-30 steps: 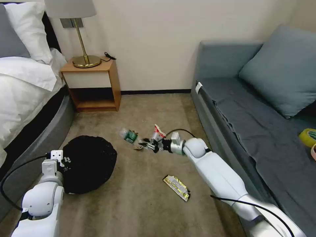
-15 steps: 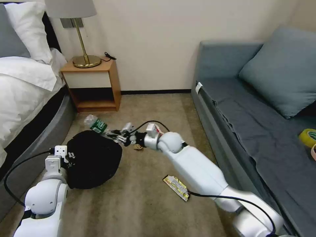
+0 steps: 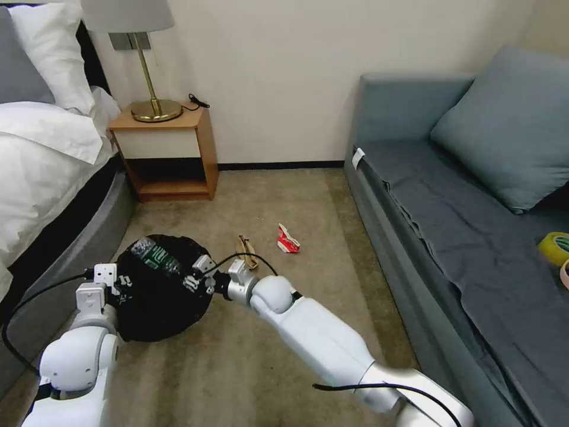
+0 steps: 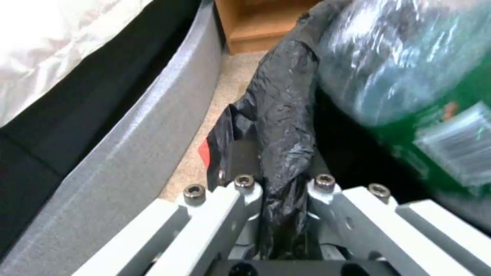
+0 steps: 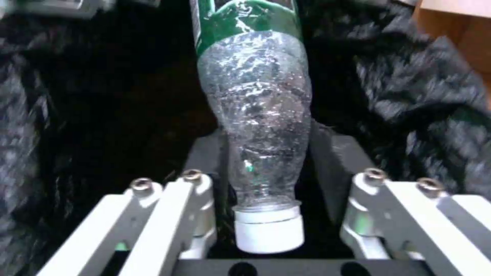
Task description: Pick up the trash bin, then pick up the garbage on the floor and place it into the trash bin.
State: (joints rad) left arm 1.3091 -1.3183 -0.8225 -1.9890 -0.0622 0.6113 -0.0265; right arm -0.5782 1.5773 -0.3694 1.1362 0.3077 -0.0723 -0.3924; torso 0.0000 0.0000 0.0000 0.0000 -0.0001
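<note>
Trash bin [image 3: 160,296], lined with a wrinkled black bag, is held at its near-left rim by the left gripper [image 3: 118,289], beside the grey bed base [image 3: 89,237] over the carpet [image 3: 284,367]; in the left wrist view the fingers [image 4: 245,189] are pinched narrowly on a fold of the bag [image 4: 284,126]. Clear bottle with green label [image 3: 155,256] lies inside the bin's mouth toward its far-left rim. Right gripper [image 3: 198,279] reaches over the bin's right rim, and in the right wrist view its fingers [image 5: 197,188] stand spread to either side of the bottle's [image 5: 256,115] neck and white cap; whether they touch it cannot be told. Tan paper scrap [image 3: 245,244] and red-white carton scrap [image 3: 288,239] lie on the carpet just beyond the bin's right side, apart from each other, between the bin and the grey sofa [image 3: 427,196]. Yellow tape roll [image 3: 555,246] rests on the sofa seat at its right edge.
</note>
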